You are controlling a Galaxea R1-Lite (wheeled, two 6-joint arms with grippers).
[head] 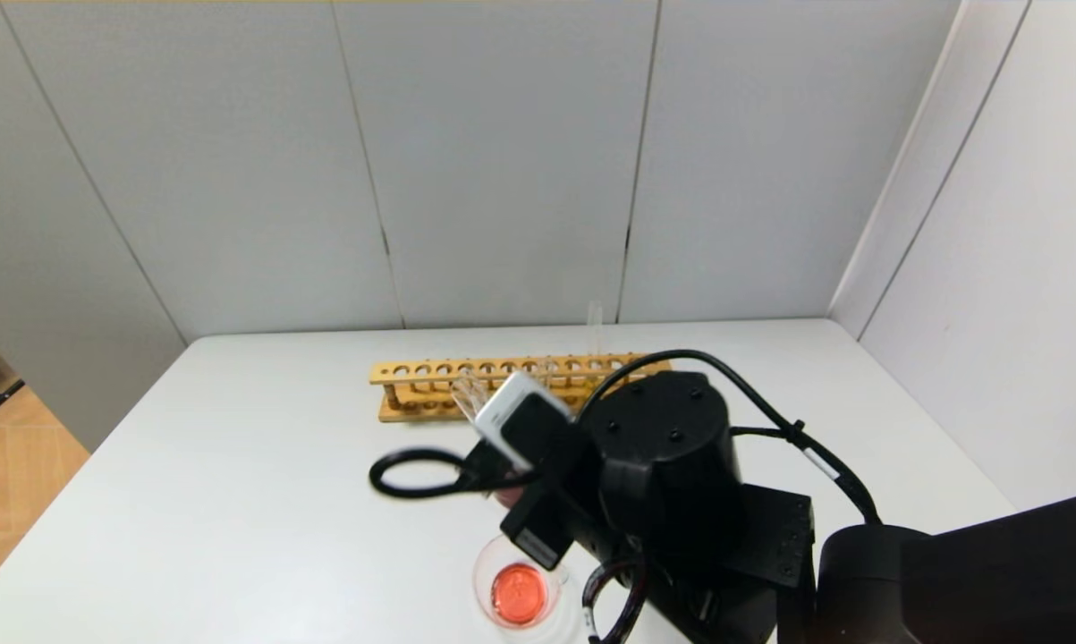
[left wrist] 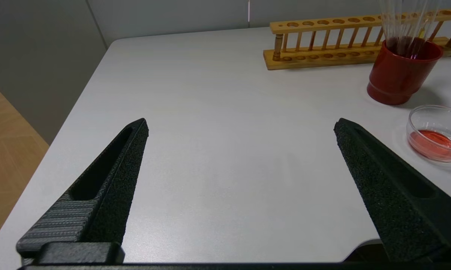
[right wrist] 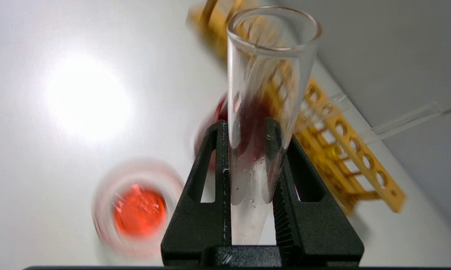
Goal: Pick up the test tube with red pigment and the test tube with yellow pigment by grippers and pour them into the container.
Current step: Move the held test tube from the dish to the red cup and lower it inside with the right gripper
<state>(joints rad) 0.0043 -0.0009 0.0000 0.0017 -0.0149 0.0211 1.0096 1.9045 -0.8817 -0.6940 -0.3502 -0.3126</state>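
My right gripper [right wrist: 247, 125] is shut on a clear test tube [right wrist: 272, 67] that holds only droplets, its open mouth pointing away from the wrist. In the head view this tube [head: 469, 394] sticks out of the right gripper [head: 538, 447] above the table's middle, tilted toward the rack. The low glass container [head: 520, 590] stands near the front edge with red liquid in it; it also shows in the right wrist view [right wrist: 139, 210] and the left wrist view [left wrist: 435, 135]. The test tube with yellow pigment [right wrist: 336, 150] stands in the wooden rack [head: 511, 385]. My left gripper [left wrist: 242, 123] is open and empty over bare table.
A dark red cup [left wrist: 401, 75] holding several clear tubes stands between the rack [left wrist: 360, 41] and the container. In the right wrist view the cup [right wrist: 219, 112] lies just behind the held tube. The white table's left edge [left wrist: 98, 60] runs beside the left gripper.
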